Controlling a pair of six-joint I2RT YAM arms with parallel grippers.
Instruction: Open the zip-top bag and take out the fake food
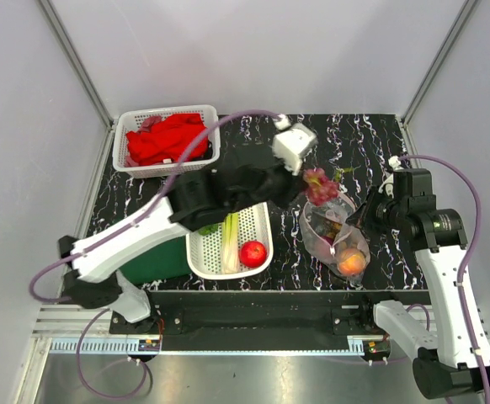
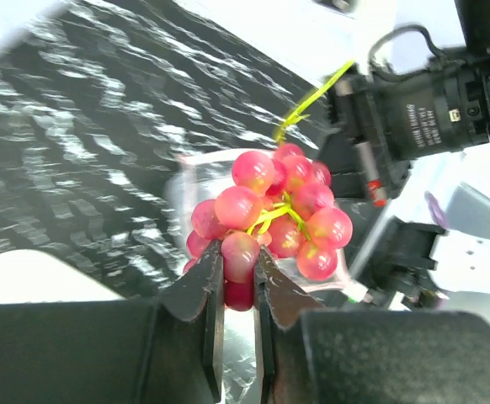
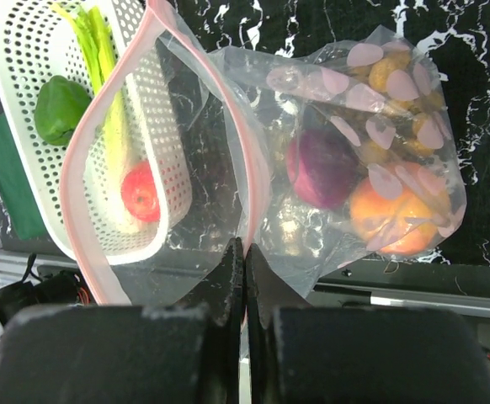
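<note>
The clear zip-top bag (image 1: pixel 325 229) lies right of centre with its pink zip mouth (image 3: pixel 258 160) pulled open. My right gripper (image 3: pixel 245 249) is shut on the bag's zip edge. Inside the bag are a purple onion (image 3: pixel 321 168), an orange peach (image 3: pixel 392 220) and a yellow-brown berry bunch (image 3: pixel 396 77). My left gripper (image 2: pixel 238 263) is shut on a low grape of the purple-red grapes (image 2: pixel 270 210), which hang just above the bag's mouth (image 1: pixel 319 185). A red apple (image 1: pixel 252 252), a leek (image 1: pixel 231 240) and a green pepper (image 3: pixel 60 109) lie in a white tray (image 1: pixel 262 223).
A white perforated basket (image 1: pixel 127 164) with a red cloth (image 1: pixel 167 139) stands at the back left. A green block (image 1: pixel 157 259) sits under the left arm beside the tray. The bag lies close to the table's front edge (image 1: pixel 312 289).
</note>
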